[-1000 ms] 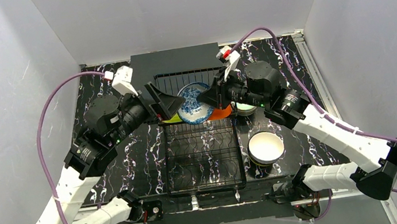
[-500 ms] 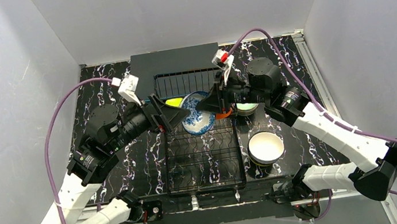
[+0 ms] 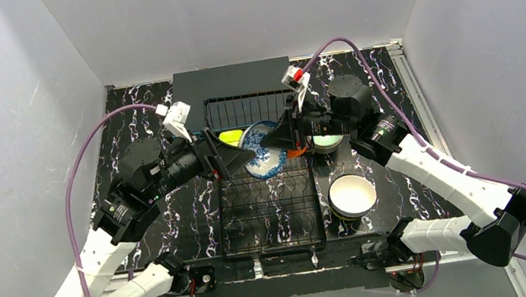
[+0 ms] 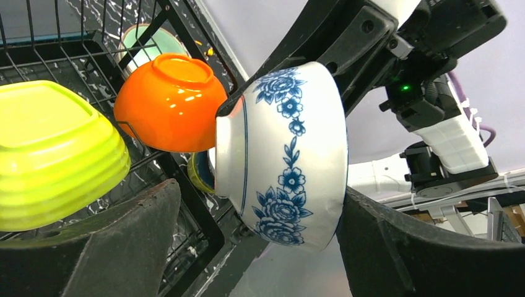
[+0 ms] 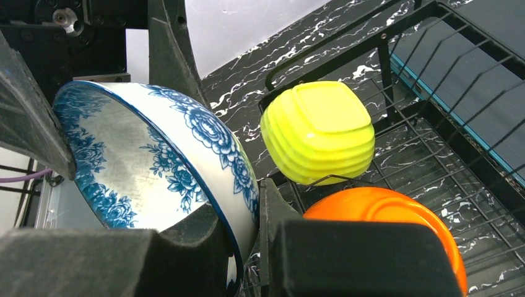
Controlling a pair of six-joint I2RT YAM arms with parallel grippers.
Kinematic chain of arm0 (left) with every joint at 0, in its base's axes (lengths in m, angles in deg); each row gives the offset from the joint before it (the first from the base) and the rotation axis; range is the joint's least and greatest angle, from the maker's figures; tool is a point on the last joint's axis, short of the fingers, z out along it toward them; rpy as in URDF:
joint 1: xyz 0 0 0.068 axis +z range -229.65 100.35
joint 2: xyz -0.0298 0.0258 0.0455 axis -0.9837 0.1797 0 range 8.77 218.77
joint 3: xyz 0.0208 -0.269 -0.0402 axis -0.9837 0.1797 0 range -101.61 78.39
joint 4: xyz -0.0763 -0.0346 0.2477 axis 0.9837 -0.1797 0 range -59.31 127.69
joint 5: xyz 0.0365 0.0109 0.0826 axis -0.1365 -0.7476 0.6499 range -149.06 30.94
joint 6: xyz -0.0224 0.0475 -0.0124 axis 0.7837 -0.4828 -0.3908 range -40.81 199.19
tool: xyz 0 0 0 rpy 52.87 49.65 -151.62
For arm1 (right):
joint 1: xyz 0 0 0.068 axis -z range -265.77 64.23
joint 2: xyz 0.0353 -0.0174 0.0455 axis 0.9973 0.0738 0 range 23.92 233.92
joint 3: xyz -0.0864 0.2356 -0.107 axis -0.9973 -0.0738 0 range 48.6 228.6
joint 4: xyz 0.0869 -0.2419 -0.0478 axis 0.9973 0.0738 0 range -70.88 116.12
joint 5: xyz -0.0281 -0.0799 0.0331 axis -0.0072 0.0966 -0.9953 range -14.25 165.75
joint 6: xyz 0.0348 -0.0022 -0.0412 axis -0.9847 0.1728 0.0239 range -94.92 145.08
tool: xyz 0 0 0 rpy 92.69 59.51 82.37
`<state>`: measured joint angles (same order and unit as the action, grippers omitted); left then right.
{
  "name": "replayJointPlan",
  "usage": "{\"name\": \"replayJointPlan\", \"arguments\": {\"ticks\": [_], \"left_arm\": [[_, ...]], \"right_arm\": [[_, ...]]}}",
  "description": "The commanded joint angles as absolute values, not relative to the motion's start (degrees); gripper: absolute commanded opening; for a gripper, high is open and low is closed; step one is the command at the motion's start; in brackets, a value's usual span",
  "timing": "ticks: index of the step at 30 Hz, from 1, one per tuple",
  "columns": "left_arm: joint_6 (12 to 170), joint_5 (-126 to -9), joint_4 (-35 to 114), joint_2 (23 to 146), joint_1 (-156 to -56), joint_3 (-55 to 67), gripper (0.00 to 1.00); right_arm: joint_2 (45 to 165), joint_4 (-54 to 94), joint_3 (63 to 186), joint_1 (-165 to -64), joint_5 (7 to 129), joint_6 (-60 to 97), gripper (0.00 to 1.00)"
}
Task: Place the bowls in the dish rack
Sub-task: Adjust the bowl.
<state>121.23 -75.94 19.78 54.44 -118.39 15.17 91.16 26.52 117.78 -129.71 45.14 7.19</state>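
Note:
The blue-white patterned bowl (image 3: pixel 261 153) hangs tilted on edge above the black wire dish rack (image 3: pixel 269 220). My right gripper (image 3: pixel 272 139) is shut on its rim, one finger inside and one outside (image 5: pixel 241 204). My left gripper (image 3: pixel 232 156) is open, its jaws standing either side of the same bowl (image 4: pixel 285 154); one finger (image 4: pixel 396 247) is close to the rim. A lime green bowl (image 3: pixel 230 136) and an orange bowl (image 3: pixel 294 152) rest on the rack's back tier and also show in the right wrist view (image 5: pixel 319 133) (image 5: pixel 377 207).
A mint bowl (image 3: pixel 327 142) sits on the table right of the rack, with a yellow-rimmed bowl (image 4: pixel 199 172) near it. A white bowl (image 3: pixel 352 194) tops a stack at the right. The flat dark grey box (image 3: pixel 232 79) lies behind the rack.
My left gripper has swung toward the near side and in around the patterned bowl. The right gripper has shifted the bowl slightly toward the near side and tilted it.

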Motion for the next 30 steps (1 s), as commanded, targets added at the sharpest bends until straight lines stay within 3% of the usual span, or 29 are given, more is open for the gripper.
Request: {"name": "replayJointPlan", "arguments": {"ticks": [1,7,15,26,28,30], "left_arm": [[120.58,-75.58,13.69,56.84,-118.21,11.89,0.84],[118.20,-71.35,4.86,60.97,-118.85,4.99,0.76],[113.19,-64.72,-5.51,66.68,-120.49,-3.51,0.49],[109.34,-57.12,-12.78,74.15,-124.16,-10.63,0.50],[108.67,-55.32,-13.54,74.94,-125.11,-11.26,0.45],[108.24,-54.66,-13.72,75.20,-125.73,-11.58,0.32]], "right_arm": [[90.55,23.59,119.79,-129.50,47.38,4.79,0.01],[91.69,29.01,122.64,-129.45,50.36,4.30,0.01],[93.06,33.20,125.58,-129.51,52.60,3.92,0.01],[94.41,34.97,127.56,-129.46,51.93,2.41,0.09],[94.44,35.08,127.61,-129.46,51.86,2.21,0.10],[94.43,35.20,127.61,-129.47,51.90,2.07,0.13]]}}
